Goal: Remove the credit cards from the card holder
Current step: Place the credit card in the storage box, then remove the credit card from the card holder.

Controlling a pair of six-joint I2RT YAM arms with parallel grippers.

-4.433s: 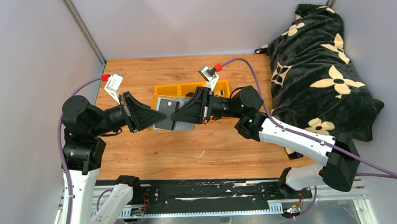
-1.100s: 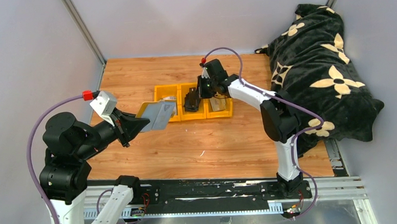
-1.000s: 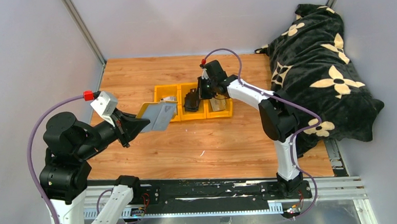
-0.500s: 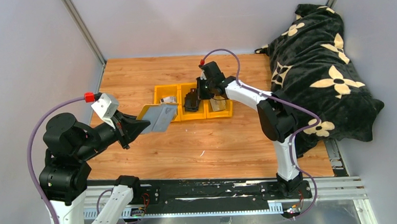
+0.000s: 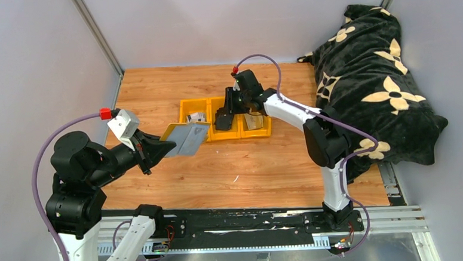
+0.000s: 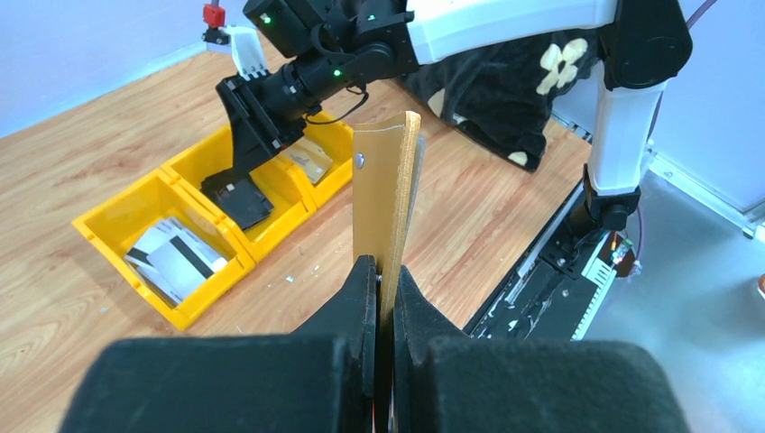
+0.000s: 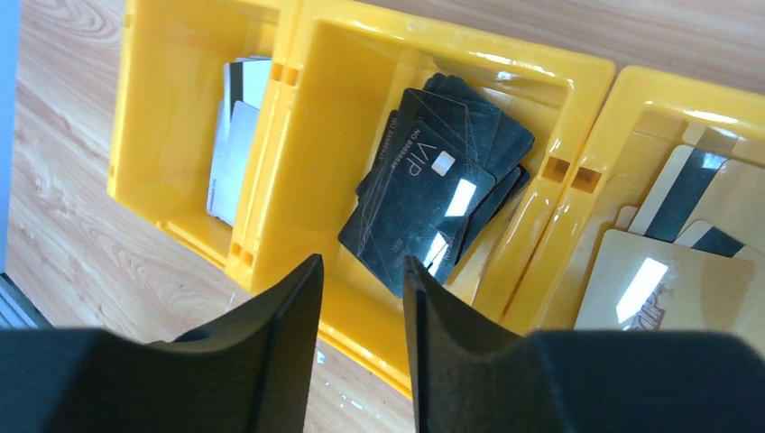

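The mustard-yellow card holder (image 6: 386, 198) hangs above the bench, pinched at its near edge in the closed jaws of the left gripper (image 6: 382, 271), with its grey-blue lining turned upward. The credit cards (image 7: 433, 194) lie in three yellow bins: white, dark-striped ones in the left bin (image 7: 158, 108), black ones in the middle bin (image 7: 451, 56), and tan ones in the right bin (image 7: 668, 90).

The left pincer (image 6: 380, 271) clamps the upright card holder (image 6: 386, 189) by its lower edge; yellow bins (image 6: 216, 290) sit beyond it, leftward, on the surface (image 6: 72, 135).
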